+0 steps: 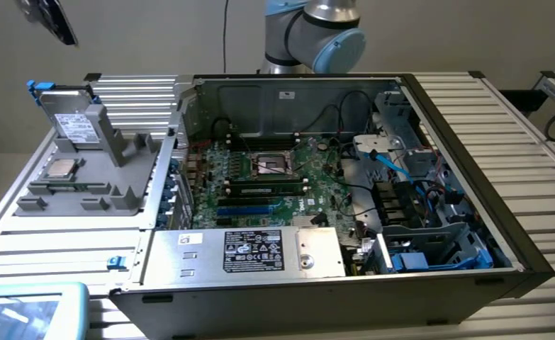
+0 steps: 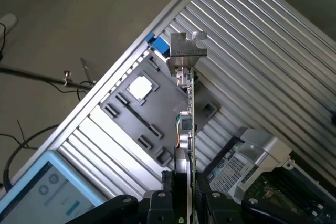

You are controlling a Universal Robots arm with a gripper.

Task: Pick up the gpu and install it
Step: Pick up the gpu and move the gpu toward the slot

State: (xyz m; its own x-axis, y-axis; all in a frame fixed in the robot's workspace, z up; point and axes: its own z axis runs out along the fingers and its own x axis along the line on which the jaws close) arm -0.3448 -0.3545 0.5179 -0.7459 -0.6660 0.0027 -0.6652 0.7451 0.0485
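One hand (image 2: 187,195) tight on the gpu (image 2: 186,129), wrist view; open case (image 1: 287,95), exterior view

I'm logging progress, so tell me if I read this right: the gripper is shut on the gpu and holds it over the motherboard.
Wrong in one respect: the gripper is shut on the gpu, but holds it over the grey tray beside the case, as the wrist view shows.
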